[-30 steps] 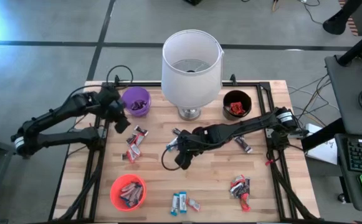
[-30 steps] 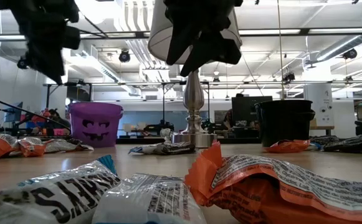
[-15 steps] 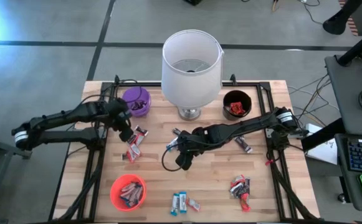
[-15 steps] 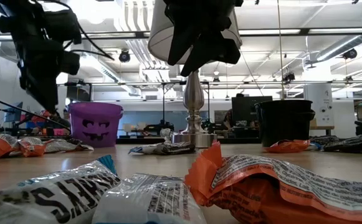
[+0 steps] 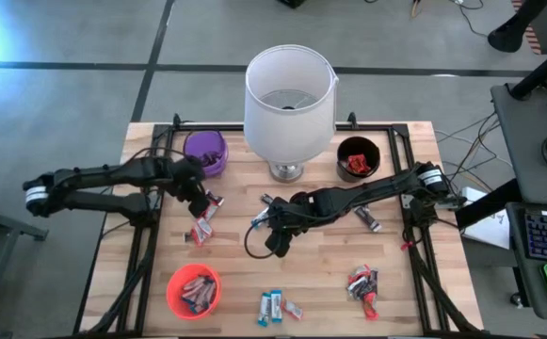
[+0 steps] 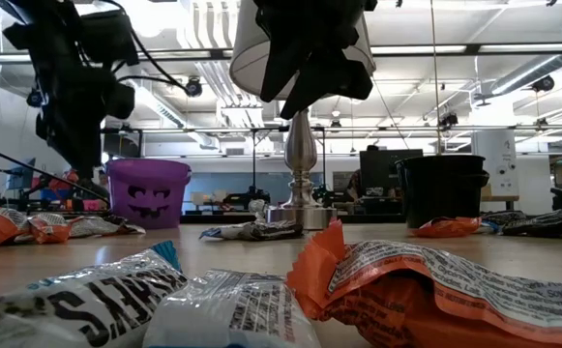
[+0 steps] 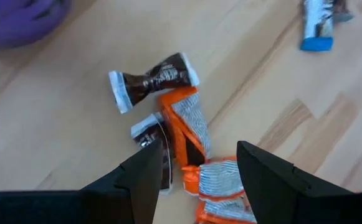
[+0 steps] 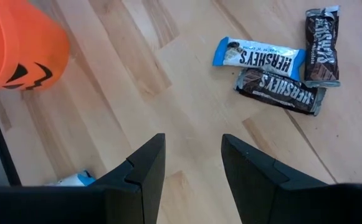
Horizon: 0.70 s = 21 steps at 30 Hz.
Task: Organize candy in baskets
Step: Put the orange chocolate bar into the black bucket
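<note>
the left pincer [image 7: 195,163] hung open, empty, over the orange candy [image 7: 190,127]; it should drop straight, straddling only that wrapper.

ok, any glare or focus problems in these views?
High view: bright flare in the top-left corner, off the table. Low view: ceiling lights backlight the arms into silhouettes; nearest candy looms large and soft. Left wrist view: purple basket blurred at the edge.

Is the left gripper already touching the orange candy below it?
Apart. The left wrist view shows the open left gripper hovering above the orange candy, with the wrapper lying loose between the fingers.
</note>
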Each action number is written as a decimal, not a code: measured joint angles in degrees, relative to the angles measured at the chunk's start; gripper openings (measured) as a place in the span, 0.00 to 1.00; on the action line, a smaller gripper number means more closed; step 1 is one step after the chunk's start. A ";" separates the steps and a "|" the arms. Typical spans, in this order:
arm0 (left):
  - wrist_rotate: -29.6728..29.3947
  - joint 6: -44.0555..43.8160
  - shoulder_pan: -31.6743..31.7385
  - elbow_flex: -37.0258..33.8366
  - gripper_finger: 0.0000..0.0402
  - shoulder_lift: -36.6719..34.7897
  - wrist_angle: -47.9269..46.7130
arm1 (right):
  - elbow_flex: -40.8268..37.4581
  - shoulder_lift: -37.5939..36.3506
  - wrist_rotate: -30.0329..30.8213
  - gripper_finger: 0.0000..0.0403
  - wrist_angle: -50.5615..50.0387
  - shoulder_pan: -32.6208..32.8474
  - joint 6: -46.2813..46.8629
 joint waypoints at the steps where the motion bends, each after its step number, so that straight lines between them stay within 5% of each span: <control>1: -0.35 -0.78 -0.74 -0.34 0.46 0.57 1.07 | 0.00 0.00 0.00 0.37 -0.01 0.01 -0.25; 21: -1.30 -5.94 -5.27 -6.33 0.46 6.92 10.67 | 0.00 0.00 -1.57 0.37 -0.07 0.64 -1.30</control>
